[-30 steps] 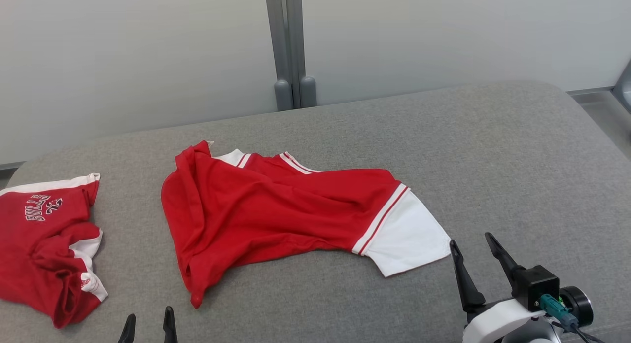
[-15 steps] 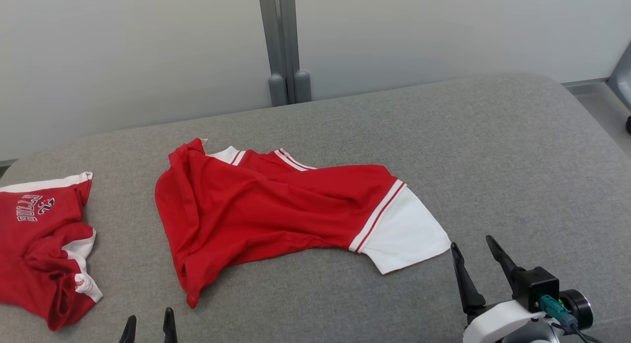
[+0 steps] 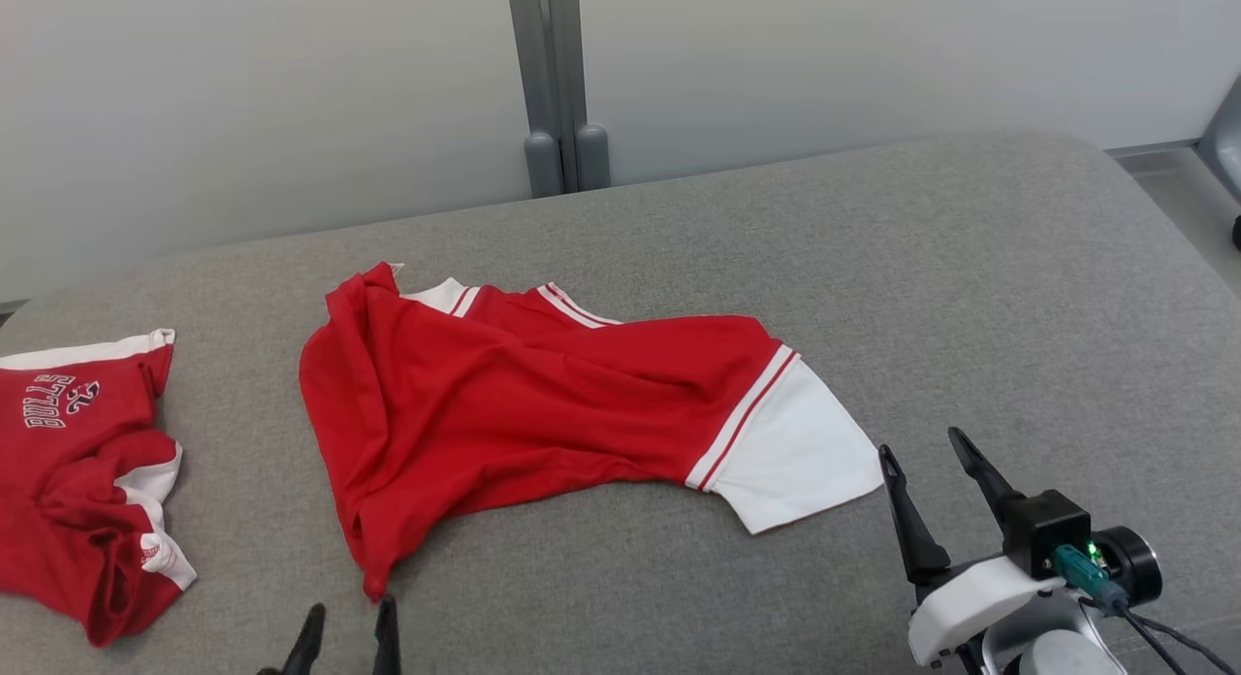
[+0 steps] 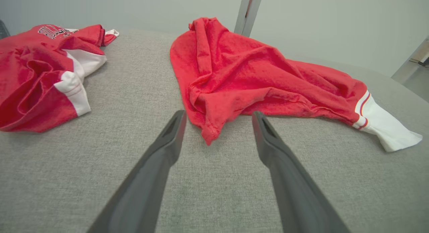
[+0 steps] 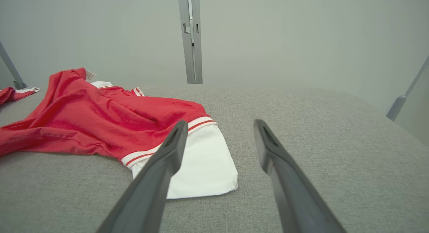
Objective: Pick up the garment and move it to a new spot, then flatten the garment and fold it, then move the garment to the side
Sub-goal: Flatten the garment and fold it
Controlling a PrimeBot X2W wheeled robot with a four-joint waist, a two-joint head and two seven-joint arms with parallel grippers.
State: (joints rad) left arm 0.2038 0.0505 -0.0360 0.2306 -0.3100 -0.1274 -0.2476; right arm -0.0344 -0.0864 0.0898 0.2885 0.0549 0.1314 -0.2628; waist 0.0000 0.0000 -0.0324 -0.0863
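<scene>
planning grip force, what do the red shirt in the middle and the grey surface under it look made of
Red shirt: soft knit jersey, probably cotton or a blend, matte; it lies in loose wrinkles and looks finely fuzzy up close. Grey surface: woven upholstery cloth, matte and heathered; its rounded edge hints at padding, but the core is hidden.

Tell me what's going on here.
A two-armed robot is set to handle a crumpled red T-shirt lying on a grey padded surface. Both grippers are open and hold nothing: the left gripper points at the shirt's near corner, and the right gripper sits beside its white sleeve. A second red garment lies bunched at the left.
</scene>
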